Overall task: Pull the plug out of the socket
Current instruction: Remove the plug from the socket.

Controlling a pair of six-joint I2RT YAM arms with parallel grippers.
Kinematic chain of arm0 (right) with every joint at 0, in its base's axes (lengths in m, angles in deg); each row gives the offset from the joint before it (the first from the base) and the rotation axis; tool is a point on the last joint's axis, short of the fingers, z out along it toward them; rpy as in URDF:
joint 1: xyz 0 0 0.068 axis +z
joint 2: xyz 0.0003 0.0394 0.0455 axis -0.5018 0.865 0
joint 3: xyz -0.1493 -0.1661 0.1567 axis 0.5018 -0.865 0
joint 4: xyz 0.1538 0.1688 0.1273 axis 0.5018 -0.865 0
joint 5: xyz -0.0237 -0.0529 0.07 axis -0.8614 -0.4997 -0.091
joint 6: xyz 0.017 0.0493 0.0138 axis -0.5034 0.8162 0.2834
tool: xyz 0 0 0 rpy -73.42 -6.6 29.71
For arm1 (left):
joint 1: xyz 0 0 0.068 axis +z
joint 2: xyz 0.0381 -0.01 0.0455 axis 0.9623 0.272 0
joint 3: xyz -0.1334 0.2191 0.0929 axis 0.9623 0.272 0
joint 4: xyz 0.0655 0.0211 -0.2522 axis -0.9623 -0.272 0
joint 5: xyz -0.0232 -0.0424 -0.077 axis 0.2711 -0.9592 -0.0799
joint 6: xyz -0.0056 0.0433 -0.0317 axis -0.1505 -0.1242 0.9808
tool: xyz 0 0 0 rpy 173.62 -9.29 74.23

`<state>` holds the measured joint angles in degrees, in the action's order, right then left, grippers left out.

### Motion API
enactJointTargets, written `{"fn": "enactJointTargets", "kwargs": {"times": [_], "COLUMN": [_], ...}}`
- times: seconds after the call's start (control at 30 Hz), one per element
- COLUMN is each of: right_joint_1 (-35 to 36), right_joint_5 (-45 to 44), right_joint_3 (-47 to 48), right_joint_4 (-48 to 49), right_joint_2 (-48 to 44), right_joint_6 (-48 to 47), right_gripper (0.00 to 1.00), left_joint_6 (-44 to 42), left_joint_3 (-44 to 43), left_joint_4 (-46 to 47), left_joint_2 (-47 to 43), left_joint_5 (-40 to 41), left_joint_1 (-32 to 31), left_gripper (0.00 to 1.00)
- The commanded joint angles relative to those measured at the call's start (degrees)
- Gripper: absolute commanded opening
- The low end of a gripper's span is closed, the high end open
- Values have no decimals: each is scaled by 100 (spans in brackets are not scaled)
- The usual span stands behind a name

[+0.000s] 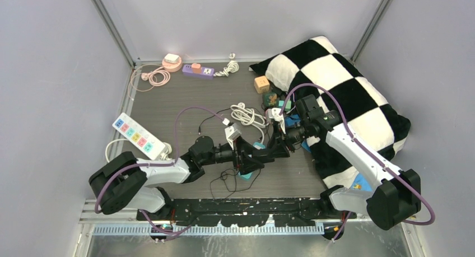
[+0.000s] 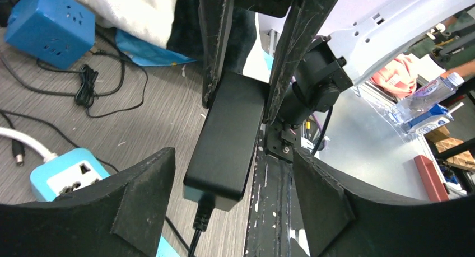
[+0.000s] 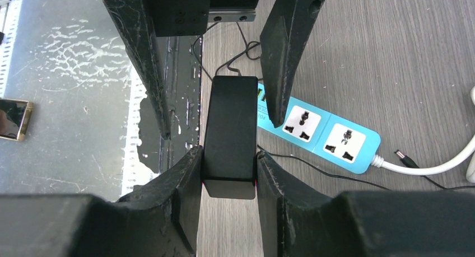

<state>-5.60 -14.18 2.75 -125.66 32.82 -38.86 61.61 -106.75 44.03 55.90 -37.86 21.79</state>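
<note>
A black power adapter plug (image 3: 229, 136) is clamped between the fingers of my right gripper (image 3: 228, 156), which is shut on its sides. A thin black cord leaves its far end. The blue power strip (image 3: 322, 135) lies on the table just beside and under it. In the left wrist view the adapter (image 2: 227, 139) hangs lifted, with bare table between it and the strip (image 2: 67, 176). My left gripper (image 2: 232, 156) is open, its fingers either side of the adapter's cord end without touching it. In the top view both grippers (image 1: 263, 152) meet at the table's centre front.
A blue cube socket (image 2: 47, 22) and thin black cords lie near the strip. A white power strip (image 1: 140, 136) is at the left, and a purple strip (image 1: 199, 70) and a pink reel (image 1: 171, 61) at the back. A checkered pillow (image 1: 347, 94) fills the right. The black front rail (image 2: 274, 212) is close.
</note>
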Motion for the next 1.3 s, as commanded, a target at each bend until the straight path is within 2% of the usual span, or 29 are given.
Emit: {"fn": "enactJointTargets", "kwargs": {"times": [0.0,0.3,0.43,0.5,0.6,0.67,0.87,0.97,1.03,1.27], "right_joint_1": [-20,-18,-17,-18,-21,-21,-21,-33,-75,-436], "right_joint_5": [262,258,254,252,235,213,109,-39,-119,-81], "right_joint_3": [246,255,255,248,244,237,236,257,284,350], "right_joint_4": [-61,-102,-107,-108,-99,-79,-7,11,11,-88], "right_joint_2": [-33,-44,-49,-34,-37,-25,-49,-103,-182,-462], "right_joint_6": [-149,-189,-197,-198,-190,-162,-38,-1,12,-20], "right_gripper": [1,1,1,1,1,15,72,95,100,100], "left_joint_6": [161,366,444,499,648,749,945,989,1010,1013], "left_joint_3": [-217,-383,-449,-500,-521,-488,-427,-369,-311,-47], "left_joint_4": [868,1049,1059,1064,1201,1379,1542,1584,1587,1474], "left_joint_2": [263,611,702,749,822,867,910,893,861,601], "left_joint_5": [-329,-560,-714,-857,-1009,-1076,-1184,-1189,-1189,-1129], "left_joint_1": [30,91,116,146,199,243,352,396,429,616], "left_gripper": [73,49,27,3,0,0,0,0,0,0]}}
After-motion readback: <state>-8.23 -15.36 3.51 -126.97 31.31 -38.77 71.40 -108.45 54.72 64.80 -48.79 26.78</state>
